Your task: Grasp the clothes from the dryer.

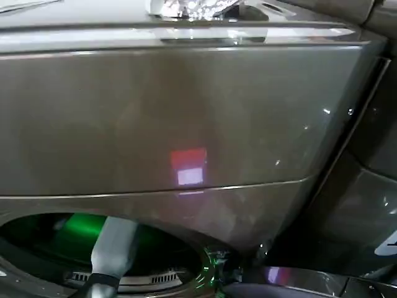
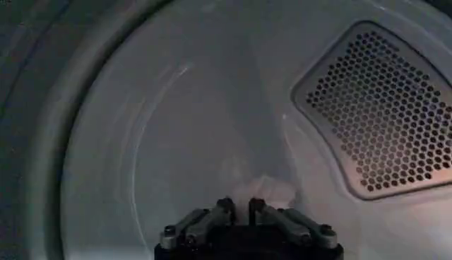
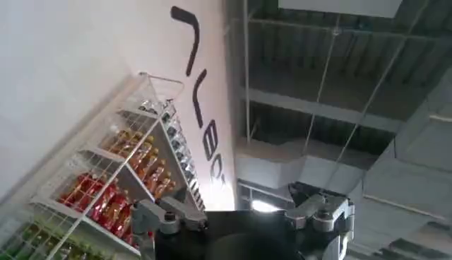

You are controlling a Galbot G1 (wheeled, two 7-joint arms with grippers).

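Bronze-brown metal filled the head view: the dryer point(image 1: 186, 118) stood close before the robot, its glossy front panel carrying a small red and white reflection. At the lower edge of that view the round porthole opened onto a drum lit green, and the left arm point(image 1: 115, 248) reached down through it, its grey sleeve passing over the porthole rim.

Inside the drum, the left wrist view showed the left tool point(image 2: 242, 207) with its two dark fingertips drawn close together, only a narrow slit between them. Just beyond those tips lay a small pale lump of fabric, the clothes point(image 2: 265, 189), resting on the drum's curved white wall near the foot of a raised ridge. The fingertips point(image 2: 225, 205) appeared to be touching or pinching the near edge of the fabric, though whether the cloth was truly clamped could not be told from this angle. A perforated vent panel point(image 2: 381, 113) sat on the drum's back wall, off to one side of the fabric and well apart from it.

The right tool point(image 3: 244, 212) pointed upward and away from the machine, its fingers spread wide and holding nothing, with a wire shelf of bottles point(image 3: 120, 191) and a ceiling beyond it.
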